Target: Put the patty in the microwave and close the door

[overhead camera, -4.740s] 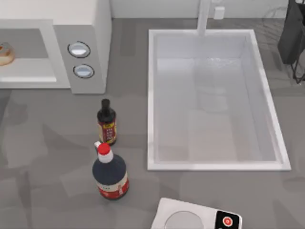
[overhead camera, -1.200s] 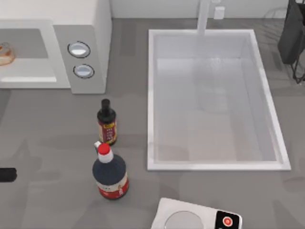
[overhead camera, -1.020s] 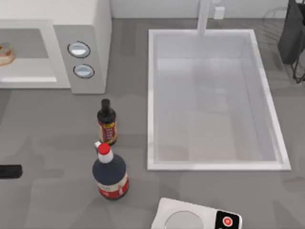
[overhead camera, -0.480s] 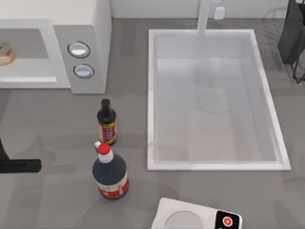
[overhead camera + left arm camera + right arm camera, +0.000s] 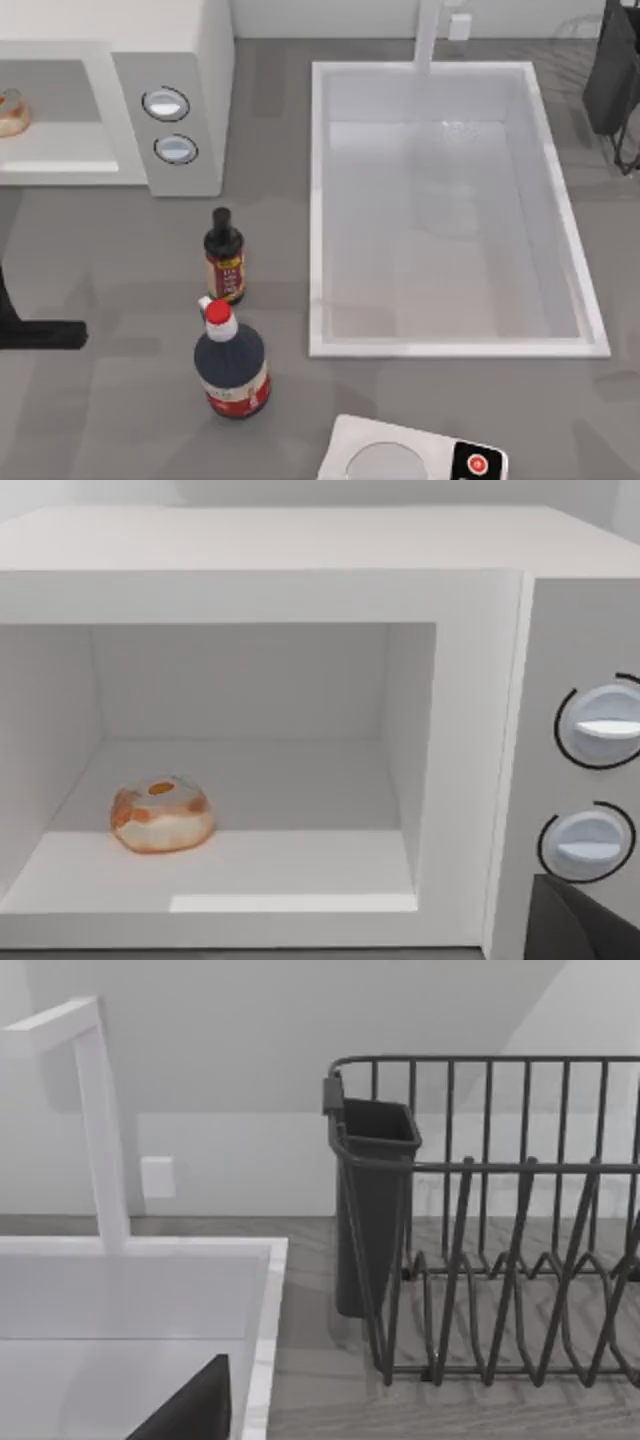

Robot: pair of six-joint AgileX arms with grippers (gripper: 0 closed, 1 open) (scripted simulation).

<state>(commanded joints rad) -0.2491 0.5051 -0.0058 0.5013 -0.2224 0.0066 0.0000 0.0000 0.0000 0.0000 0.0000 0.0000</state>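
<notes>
The patty (image 5: 160,815) already lies on the floor of the open microwave (image 5: 180,60), so our left arm (image 5: 40,335) waits low at the worktop's left edge for the door, its fingers' state indiscernible.

One microwave (image 5: 170,110); one patty (image 5: 160,815); two bottles (image 5: 225,255); one sink (image 5: 450,345)

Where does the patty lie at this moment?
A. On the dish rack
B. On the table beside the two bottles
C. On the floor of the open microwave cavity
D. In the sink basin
C: the left wrist view shows the patty resting on the white floor inside the microwave, whose front stands open, and the top view shows it at that cavity's left edge.
</notes>
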